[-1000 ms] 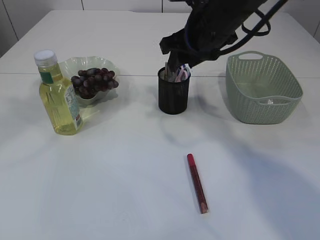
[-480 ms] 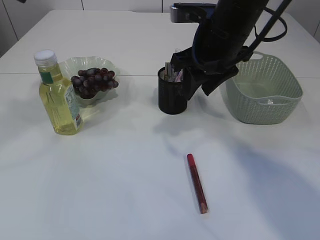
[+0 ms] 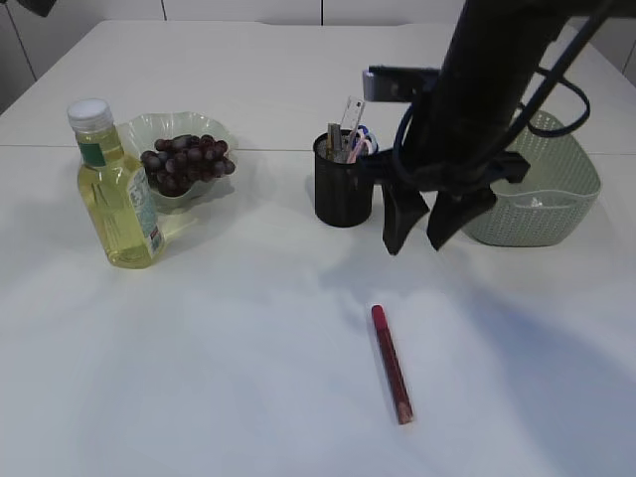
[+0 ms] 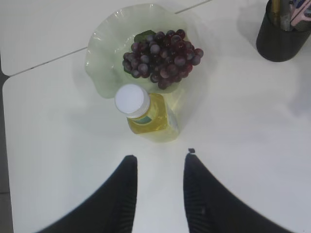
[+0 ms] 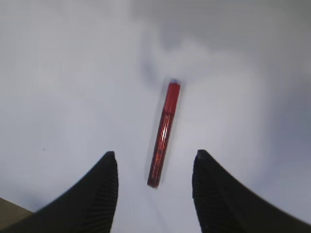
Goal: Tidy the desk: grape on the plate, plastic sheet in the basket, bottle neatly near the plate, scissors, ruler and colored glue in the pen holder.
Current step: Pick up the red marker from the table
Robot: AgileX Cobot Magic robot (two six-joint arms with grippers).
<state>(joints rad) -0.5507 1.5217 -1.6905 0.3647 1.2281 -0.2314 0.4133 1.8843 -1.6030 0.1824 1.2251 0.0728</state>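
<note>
A: Where is the right gripper [image 3: 425,238], and does it hold something?

B: It hangs above the table [image 3: 248,378], between the pen holder [image 3: 344,189] and the basket [image 3: 527,184], with its two fingers pointing down. The fingers stand apart and nothing is between them. In the right wrist view the red glue stick [image 5: 164,133] lies flat on the table below that gap, not touched.

A: And the left gripper [image 4: 160,162]?

B: In the left wrist view its fingers are partly apart, with only bare table between them. It is above the bottle [image 4: 148,114] and holds nothing.

A: Where are the other things of the task?

B: The grapes [image 3: 186,161] lie on the pale green plate [image 3: 149,129] at the far left. The bottle of yellow liquid stands upright with a white cap, just in front of the plate; from above it seems to touch the rim, but I cannot say this for sure. The pen holder already has several things standing in it; I cannot tell clearly which ones. The glue stick lies alone on the near side of the table, well apart from the pen holder. In the basket I see only something small and pale at the bottom.
</note>
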